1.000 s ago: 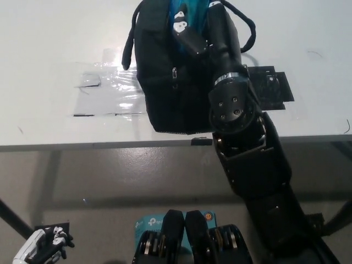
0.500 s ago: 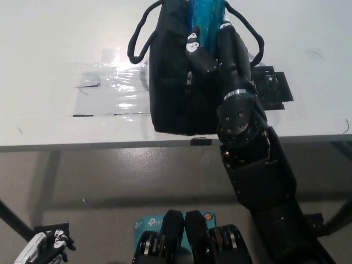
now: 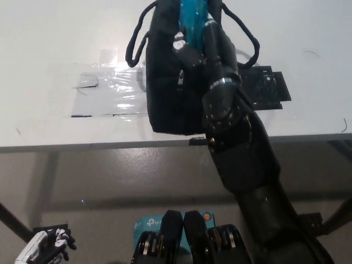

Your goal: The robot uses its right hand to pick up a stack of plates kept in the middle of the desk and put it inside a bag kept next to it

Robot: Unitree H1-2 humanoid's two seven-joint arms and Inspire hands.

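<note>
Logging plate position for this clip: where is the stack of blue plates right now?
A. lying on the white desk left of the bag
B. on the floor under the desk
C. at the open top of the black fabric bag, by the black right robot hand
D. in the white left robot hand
C: the stack of blue plates shows at the mouth of the black fabric bag, with the black right robot hand against it.

1. Bag stands at 12 o'clock on the worktop; its mouth is filled by the blue plates and the right hand.
2. Handles loop outward at both sides.
3. Worktop from 9 to 11 o'clock is open.
</note>
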